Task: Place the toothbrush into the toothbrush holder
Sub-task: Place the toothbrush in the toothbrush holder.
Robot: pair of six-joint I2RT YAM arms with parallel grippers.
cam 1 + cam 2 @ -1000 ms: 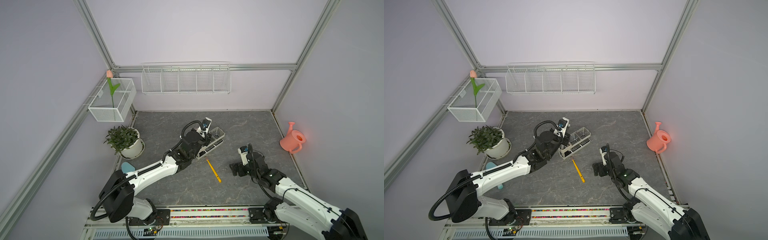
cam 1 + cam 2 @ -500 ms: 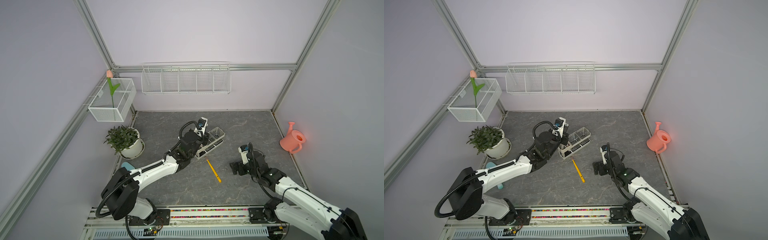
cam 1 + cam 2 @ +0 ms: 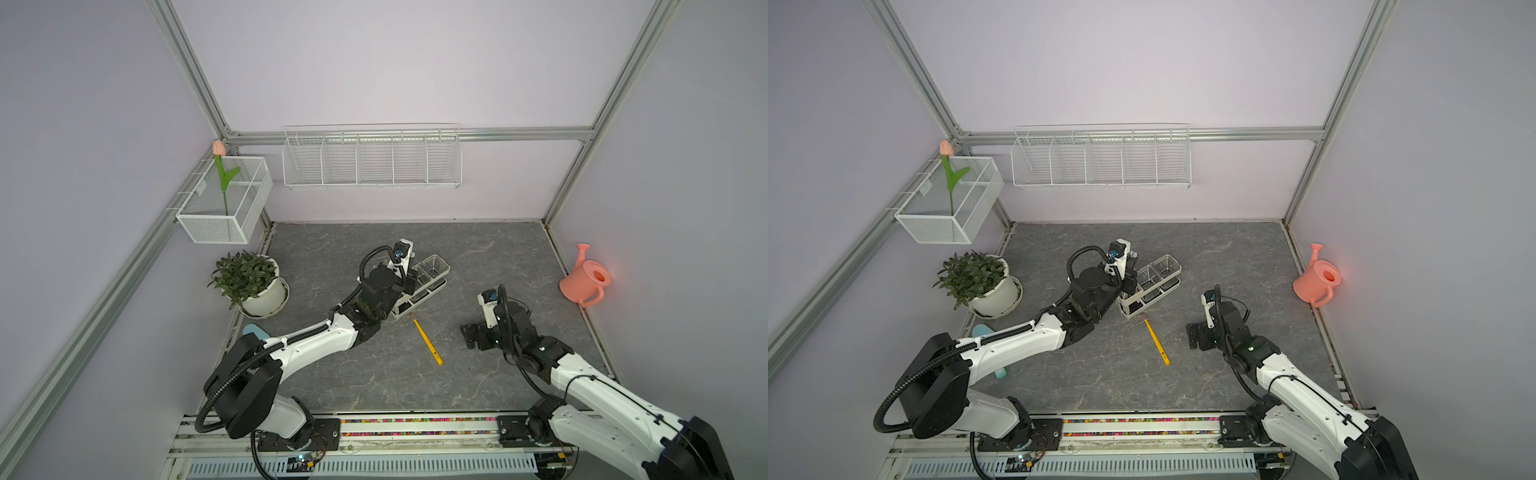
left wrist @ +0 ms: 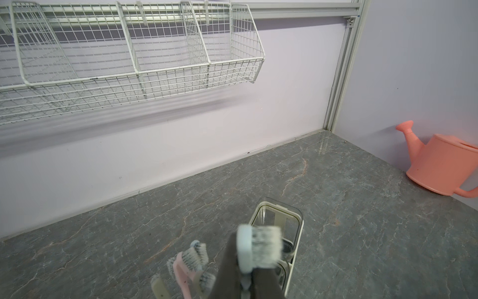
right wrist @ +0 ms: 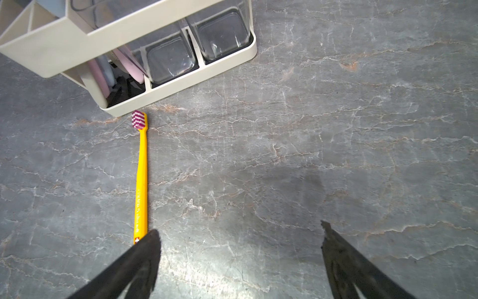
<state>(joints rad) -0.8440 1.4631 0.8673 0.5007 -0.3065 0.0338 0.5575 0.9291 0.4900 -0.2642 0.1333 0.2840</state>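
Right now we see the left gripper (image 4: 245, 271) pressed together on the handle of a pale-headed toothbrush (image 4: 258, 248), which it holds upright with the bristles on top. In both top views that gripper (image 3: 406, 279) sits over the end of the toothbrush holder (image 5: 181, 85) nearest the left arm. A pink toothbrush (image 4: 181, 271) and other brush heads stand just beside the held one. Through the right wrist camera we make out pink handles and a bluish one inside that end compartment, but we cannot tell whether the bluish one is the held brush. The two remaining compartments carry clear cups (image 5: 222, 33). A yellow toothbrush (image 5: 142, 176) lies flat on the grey table (image 3: 374, 374), its pink-and-white bristle head just beside the holder's base and its handle running away from the holder. The right gripper (image 5: 239, 230) has its fingers spread wide with nothing between them; in a top view it (image 3: 468, 336) is near the yellow handle's tail end but apart from it. A coral watering can (image 3: 586, 282) stands by the right wall, and a potted plant (image 3: 249, 280) by the left wall.
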